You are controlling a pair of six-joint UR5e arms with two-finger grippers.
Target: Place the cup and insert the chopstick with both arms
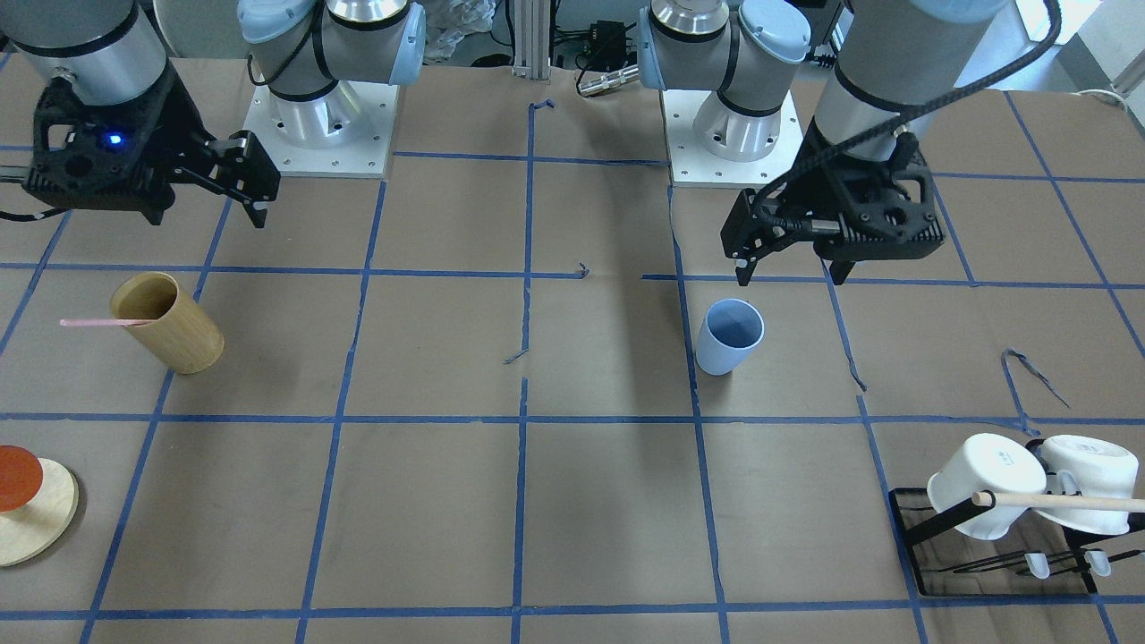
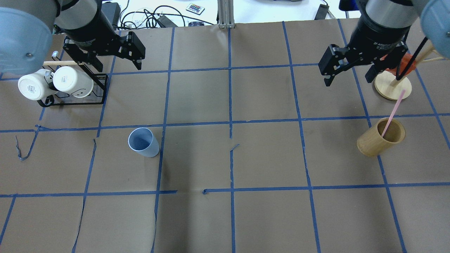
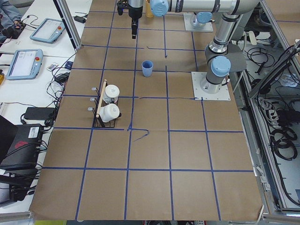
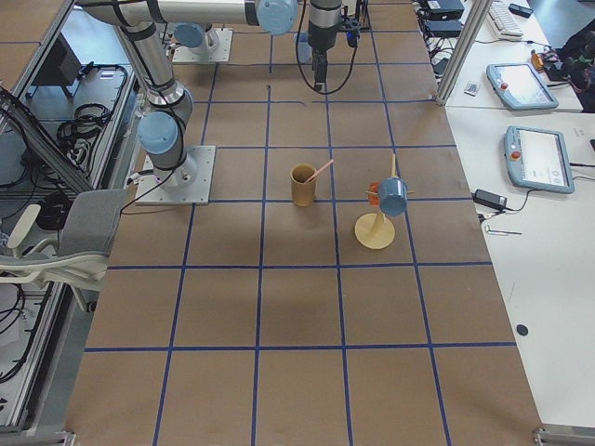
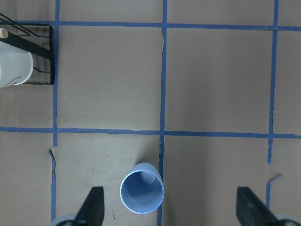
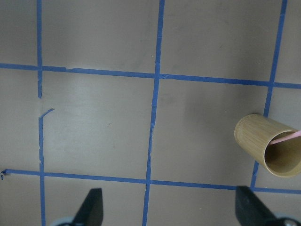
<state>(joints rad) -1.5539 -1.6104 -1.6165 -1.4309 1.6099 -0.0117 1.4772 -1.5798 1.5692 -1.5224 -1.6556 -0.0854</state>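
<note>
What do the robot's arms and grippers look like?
Silver tubes with pale blue joint caps. The left gripper and right gripper are black, two-fingered. A black braided cable loops to the left one; a blue light shows on the right.

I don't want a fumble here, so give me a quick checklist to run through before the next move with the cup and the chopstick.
1. The left tool is open and empty: ok.
2. The right tool is open and empty: ok.
3. The blue cup stands upright, mouth up, nothing inside: ok.
4. The pink chopstick leans in the bamboo holder, upper end sticking out to grip: ok.
5. The blue cup stands apart from the mug rack: ok.
</note>
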